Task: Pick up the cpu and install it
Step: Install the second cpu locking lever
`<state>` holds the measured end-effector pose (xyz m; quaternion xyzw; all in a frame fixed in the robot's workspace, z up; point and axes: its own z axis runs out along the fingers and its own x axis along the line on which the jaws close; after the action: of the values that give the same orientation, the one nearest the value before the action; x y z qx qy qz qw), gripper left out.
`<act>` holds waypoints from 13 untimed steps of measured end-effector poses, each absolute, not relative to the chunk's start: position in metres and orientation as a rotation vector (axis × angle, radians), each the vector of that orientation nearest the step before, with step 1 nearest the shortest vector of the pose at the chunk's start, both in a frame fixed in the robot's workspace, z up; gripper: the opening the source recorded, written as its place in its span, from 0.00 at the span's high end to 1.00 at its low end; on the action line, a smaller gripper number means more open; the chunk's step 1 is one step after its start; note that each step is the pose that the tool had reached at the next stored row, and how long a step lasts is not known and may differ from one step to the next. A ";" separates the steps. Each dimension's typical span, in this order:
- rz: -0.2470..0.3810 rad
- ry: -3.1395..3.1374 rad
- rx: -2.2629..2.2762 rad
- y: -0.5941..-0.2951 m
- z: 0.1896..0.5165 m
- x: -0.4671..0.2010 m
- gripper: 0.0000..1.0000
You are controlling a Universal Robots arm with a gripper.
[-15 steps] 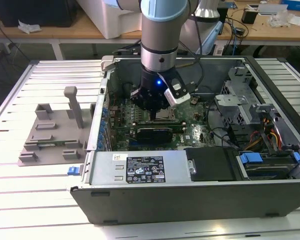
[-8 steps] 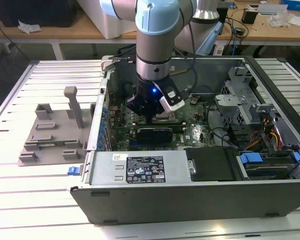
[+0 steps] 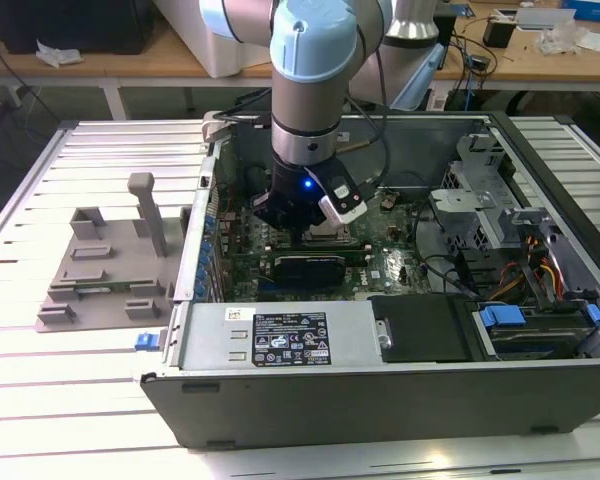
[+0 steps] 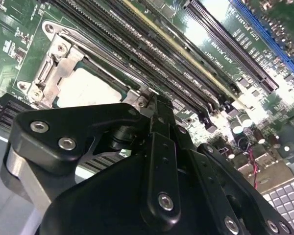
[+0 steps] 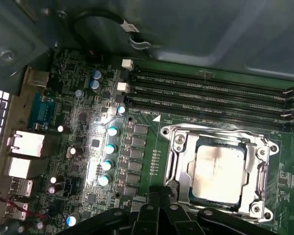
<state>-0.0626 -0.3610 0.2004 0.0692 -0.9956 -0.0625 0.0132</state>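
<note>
The cpu [image 5: 218, 170] is a shiny silver square lying flat inside the metal socket frame [image 5: 179, 147] on the green motherboard [image 5: 83, 127]. In the second wrist view the cpu [image 4: 88, 90] shows as a bright plate within the frame [image 4: 56, 66]. My gripper [image 5: 161, 198] hovers just off the socket's edge, shut, with nothing between its fingers. Its black linkage [image 4: 159, 161] hides part of the socket. In the exterior view the gripper [image 3: 315, 228] reaches down into the open computer case [image 3: 380, 390], right above the socket area.
Several long memory slots [image 5: 210, 98] run beside the socket. A black card [image 3: 310, 268] lies close in front of the gripper. The power supply [image 3: 280, 335], drive cage [image 3: 480, 200] and loose cables [image 3: 540, 270] crowd the case. A grey fixture [image 3: 110, 260] stands outside, on the exterior view's left.
</note>
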 end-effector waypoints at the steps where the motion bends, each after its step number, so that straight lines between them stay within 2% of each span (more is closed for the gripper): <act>1: -0.196 -3.102 0.216 -0.362 0.201 -0.063 0.89; 7: -0.187 -3.102 0.217 -0.356 0.215 -0.061 0.89; 13: -0.103 -3.100 0.215 -0.344 0.216 -0.052 0.89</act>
<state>-0.0515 -0.3440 0.2156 0.0690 -0.9969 -0.0332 0.0162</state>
